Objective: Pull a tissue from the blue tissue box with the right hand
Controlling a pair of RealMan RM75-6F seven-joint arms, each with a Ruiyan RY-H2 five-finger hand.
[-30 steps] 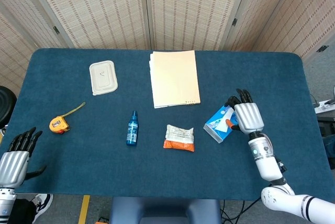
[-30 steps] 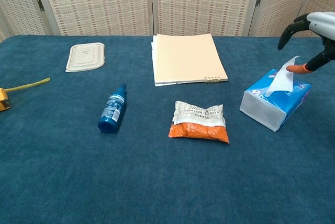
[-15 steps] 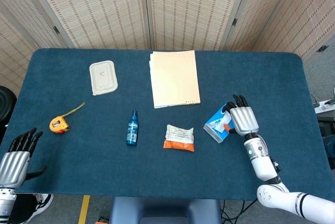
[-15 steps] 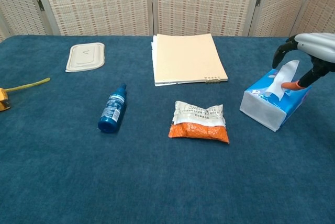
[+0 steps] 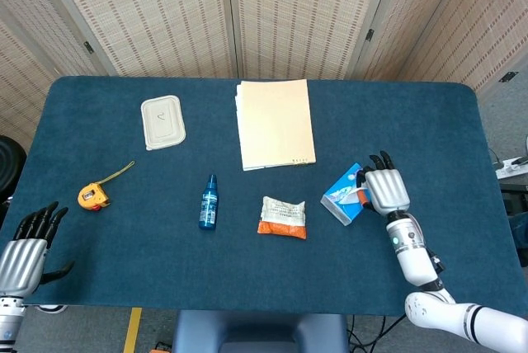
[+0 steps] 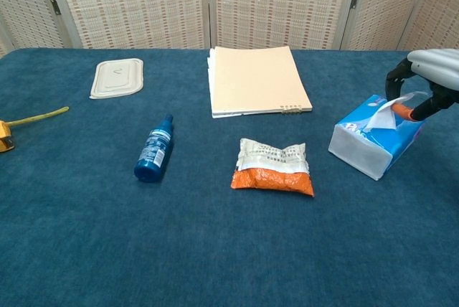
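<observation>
**Right hand pinches the tissue at the box top**

The right hand [image 6: 430, 81] is just above the blue rectangular tissue box [image 6: 374, 143], near the right edge of the desk [image 5: 99, 237]. Its fingers curl downward, and the orange-tipped thumb and a dark finger pinch the white tissue [image 6: 391, 112] that stands out from the opening of the box. In the head view this hand [image 5: 386, 190] covers the right end of the box [image 5: 345, 199]. The tissue is bent over and partly hidden by the fingers.

The left hand [image 5: 25, 250] hovers above the front left corner of the desk, released, with the fingers spread and holding nothing.

Left of the box, apart from it, lies a silver and orange crumpled snack packet [image 6: 272, 166]. Further left lies a small blue plastic spray bottle [image 6: 153, 149] on its side. Behind the packet, toward the far edge, is a beige paper folder [image 6: 257, 79]. A white flat plastic lid [image 6: 117, 77] and a yellow tape measure [image 5: 93, 195] are on the left side.
</observation>
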